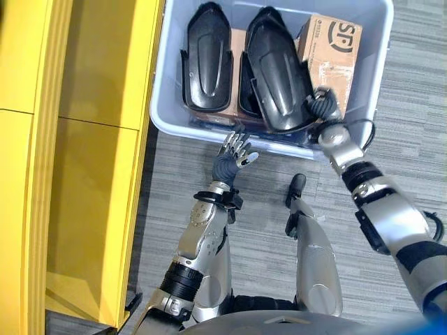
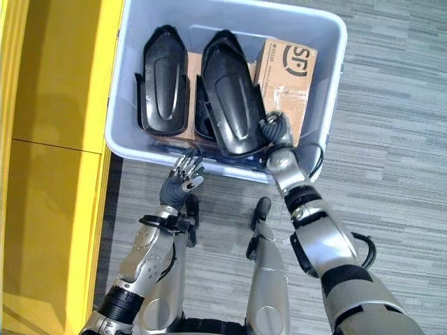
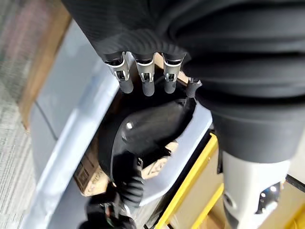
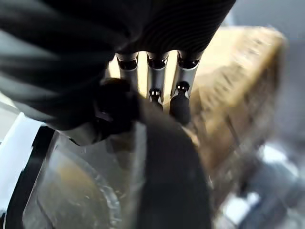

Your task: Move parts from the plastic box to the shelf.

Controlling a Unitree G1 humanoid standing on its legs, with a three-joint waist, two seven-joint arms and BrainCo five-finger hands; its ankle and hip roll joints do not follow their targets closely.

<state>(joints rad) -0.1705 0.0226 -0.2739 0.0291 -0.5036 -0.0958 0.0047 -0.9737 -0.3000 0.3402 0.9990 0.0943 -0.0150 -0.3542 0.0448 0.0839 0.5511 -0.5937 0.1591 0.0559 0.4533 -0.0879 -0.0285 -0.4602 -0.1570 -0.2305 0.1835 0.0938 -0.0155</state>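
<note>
A pale plastic box [image 1: 172, 127] on the floor holds three long black moulded parts, the left part [image 1: 208, 59] and the right part [image 1: 276, 70] side by side and one partly hidden under the right part, lying on cardboard. My right hand [image 1: 323, 105] reaches over the box's near rim to the near right end of the right part. In the right wrist view its fingers [image 4: 155, 81] and thumb pinch that part's edge [image 4: 171, 171]. My left hand [image 1: 234, 155] hovers just outside the near rim, fingers relaxed and spread, holding nothing. The left wrist view looks past its fingers [image 3: 145, 78] at the same part [image 3: 143, 138].
The yellow shelf [image 1: 91, 139] runs along the left side, close to the box's left wall. A brown cardboard carton [image 1: 332, 49] stands in the box's right end beside the right part. Grey floor lies to the right of the box and in front of it.
</note>
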